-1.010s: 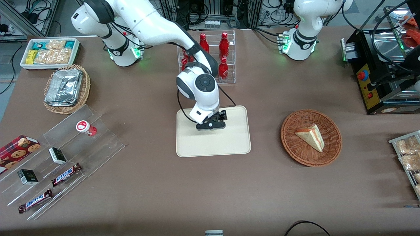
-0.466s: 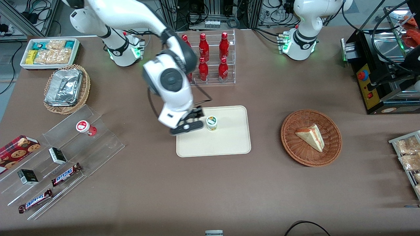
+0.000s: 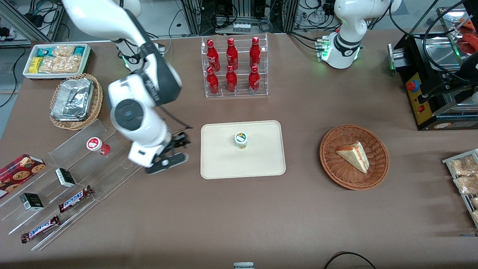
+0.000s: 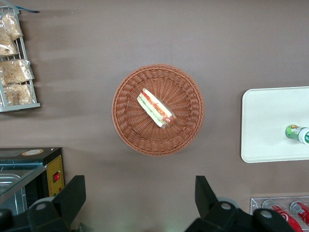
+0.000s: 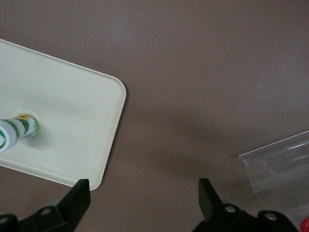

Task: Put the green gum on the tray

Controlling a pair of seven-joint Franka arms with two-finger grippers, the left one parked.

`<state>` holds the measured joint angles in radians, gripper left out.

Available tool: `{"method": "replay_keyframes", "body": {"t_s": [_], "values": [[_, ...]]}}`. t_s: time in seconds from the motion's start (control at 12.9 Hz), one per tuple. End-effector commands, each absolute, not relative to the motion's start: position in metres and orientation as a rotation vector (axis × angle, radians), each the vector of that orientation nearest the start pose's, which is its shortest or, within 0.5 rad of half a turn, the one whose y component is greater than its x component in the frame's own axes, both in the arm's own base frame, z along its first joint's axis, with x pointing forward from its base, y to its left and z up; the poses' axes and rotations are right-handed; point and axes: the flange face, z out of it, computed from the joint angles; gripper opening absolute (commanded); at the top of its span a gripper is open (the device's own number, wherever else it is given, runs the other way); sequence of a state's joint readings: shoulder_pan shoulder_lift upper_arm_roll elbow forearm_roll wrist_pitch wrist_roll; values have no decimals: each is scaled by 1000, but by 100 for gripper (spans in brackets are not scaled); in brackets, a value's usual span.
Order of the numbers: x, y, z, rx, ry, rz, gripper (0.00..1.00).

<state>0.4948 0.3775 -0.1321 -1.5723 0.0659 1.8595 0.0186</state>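
The green gum (image 3: pixel 241 140) stands upright on the cream-beige tray (image 3: pixel 261 164), near its middle. It also shows in the right wrist view (image 5: pixel 18 130) on the tray (image 5: pixel 72 130), and in the left wrist view (image 4: pixel 297 134) on the tray (image 4: pixel 265 125). My right gripper (image 3: pixel 168 152) is open and empty. It hangs above the bare table between the tray and the clear acrylic shelf (image 3: pixel 112 168), well apart from the gum, toward the working arm's end. Its fingers (image 5: pixel 79 195) are spread wide over the brown table.
A red-labelled gum bottle (image 3: pixel 98 145) stands on the clear shelf, with chocolate bars (image 3: pixel 74 198) and small boxes lower down. A rack of red bottles (image 3: pixel 233 69) stands farther from the front camera than the tray. A wicker basket (image 3: pixel 379 175) holds a sandwich.
My gripper let go of the green gum on the tray, rose and swung away toward the working arm's end, from above the tray to above the bare table beside the shelf.
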Motion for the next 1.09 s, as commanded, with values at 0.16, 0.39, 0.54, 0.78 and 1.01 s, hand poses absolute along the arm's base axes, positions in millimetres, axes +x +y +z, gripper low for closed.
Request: {"method": "replay_keyframes", "body": {"t_s": [0.16,0.39,0.54,0.78,1.01], "values": [[629,140,442,-3052,-378,156,100],[632,67,448,-3043,-240,146,100],[627,39,460,-3064,-192,121,100],[614,18,486,-3102,-226,133,100],[590,14,517,-3106,-208,194,100]]}}
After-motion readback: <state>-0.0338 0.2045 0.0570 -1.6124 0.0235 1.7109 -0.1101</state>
